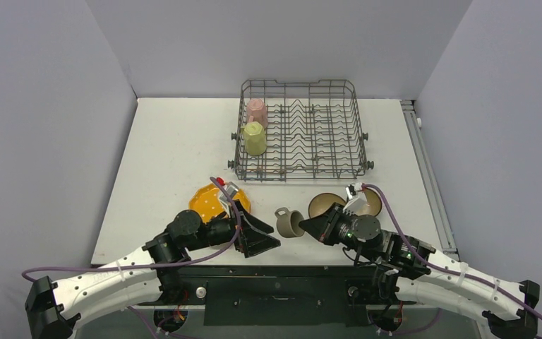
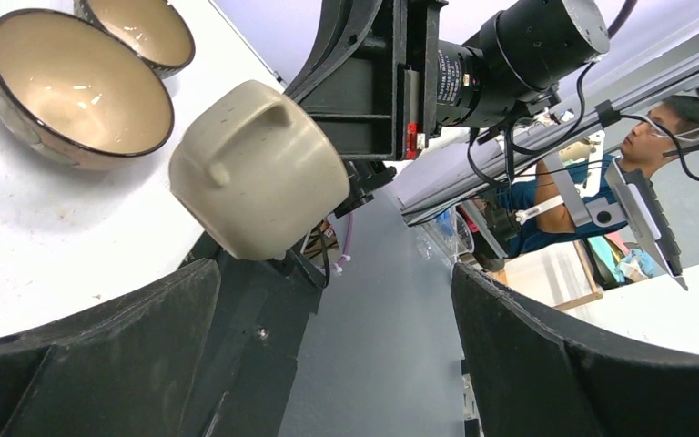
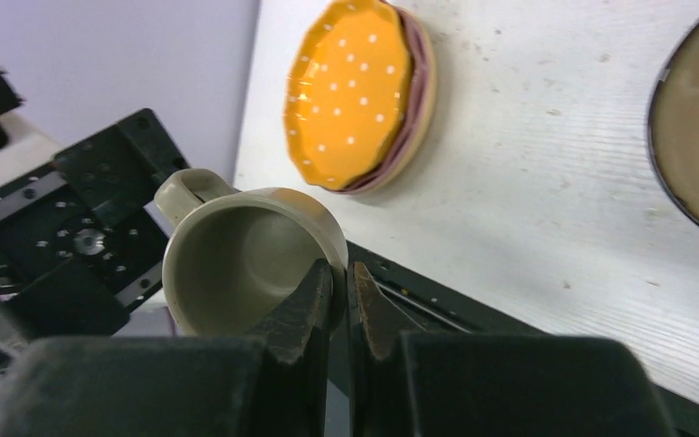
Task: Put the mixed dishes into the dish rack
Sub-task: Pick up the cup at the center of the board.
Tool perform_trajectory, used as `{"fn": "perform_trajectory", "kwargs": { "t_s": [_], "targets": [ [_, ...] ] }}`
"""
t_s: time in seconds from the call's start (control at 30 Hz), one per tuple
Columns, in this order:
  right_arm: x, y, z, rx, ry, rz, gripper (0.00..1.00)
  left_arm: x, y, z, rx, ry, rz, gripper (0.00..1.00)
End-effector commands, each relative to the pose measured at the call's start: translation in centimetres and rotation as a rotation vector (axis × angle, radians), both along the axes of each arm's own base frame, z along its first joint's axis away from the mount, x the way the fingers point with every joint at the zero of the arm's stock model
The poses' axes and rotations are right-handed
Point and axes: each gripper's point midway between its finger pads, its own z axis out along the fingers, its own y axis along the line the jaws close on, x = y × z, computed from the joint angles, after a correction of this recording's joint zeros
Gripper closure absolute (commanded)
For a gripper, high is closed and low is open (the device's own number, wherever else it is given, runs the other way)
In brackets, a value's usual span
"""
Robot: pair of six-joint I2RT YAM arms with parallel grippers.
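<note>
The small grey-olive cup (image 1: 289,222) is tipped on its side near the table's front edge, and my right gripper (image 1: 305,224) is shut on its rim. In the right wrist view one finger is inside the cup (image 3: 250,259) and one outside, where the right gripper (image 3: 339,284) pinches the wall. My left gripper (image 1: 272,239) stands open just left of the cup (image 2: 255,168), with nothing between its fingers (image 2: 100,355). The orange dotted plate (image 1: 208,201) lies on the pink plate (image 3: 416,100). Two brown bowls (image 1: 327,205) (image 1: 372,201) sit side by side. The pink mug (image 1: 257,111) and yellow mug (image 1: 255,138) are in the dish rack (image 1: 353,131).
The black base plate (image 1: 275,289) of the arms runs along the table's near edge, right under the cup. A rail (image 1: 423,162) runs along the table's right side. Grey walls close off the left, back and right.
</note>
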Motion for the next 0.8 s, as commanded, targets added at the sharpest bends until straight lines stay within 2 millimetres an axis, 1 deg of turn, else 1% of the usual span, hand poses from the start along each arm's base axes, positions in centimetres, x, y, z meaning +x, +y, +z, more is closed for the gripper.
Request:
{"fn": "perform_trajectory", "kwargs": {
  "t_s": [0.0,0.07,0.17,0.2,0.3,0.33,0.37,0.4,0.43,0.53,0.6,0.77],
  "targets": [
    [0.0,1.5,5.7,0.237,-0.062,0.026,1.00,-0.3,0.3,2.4,-0.086,-0.049,-0.008,0.04],
    [-0.3,1.8,6.5,0.277,-0.064,0.044,1.00,-0.2,0.5,2.6,-0.095,-0.053,-0.003,0.04],
    [-0.6,2.5,7.1,0.310,-0.061,0.073,1.00,-0.2,0.5,3.2,-0.119,-0.054,0.000,0.04],
    [-0.7,2.6,7.0,0.312,-0.058,0.078,1.00,-0.2,0.5,3.2,-0.124,-0.053,0.000,0.04],
    [-0.9,3.2,7.9,0.360,-0.059,0.101,1.00,-0.2,0.5,4.0,-0.159,-0.055,-0.003,0.04],
    [-1.0,3.4,7.8,0.363,-0.055,0.112,1.00,-0.3,0.5,4.2,-0.167,-0.055,-0.004,0.04],
    [-1.1,3.6,8.2,0.380,-0.058,0.117,1.00,-0.3,0.5,4.5,-0.181,-0.055,-0.005,0.04],
    [-1.2,3.8,8.0,0.378,-0.050,0.128,1.00,-0.3,0.6,4.8,-0.195,-0.059,-0.004,0.04],
    [-1.2,4.0,8.7,0.407,-0.059,0.134,1.00,-0.3,0.6,4.9,-0.201,-0.055,-0.003,0.04],
    [-1.4,4.5,8.9,0.435,-0.051,0.146,1.00,-0.2,0.8,5.5,-0.236,-0.057,0.003,0.04],
    [-1.8,4.9,9.3,0.462,-0.049,0.176,1.00,-0.3,0.9,5.7,-0.253,-0.053,0.001,0.04],
    [-2.1,5.4,9.8,0.497,-0.053,0.200,1.00,-0.4,1.0,6.2,-0.279,-0.051,-0.004,0.04]
  ]
}}
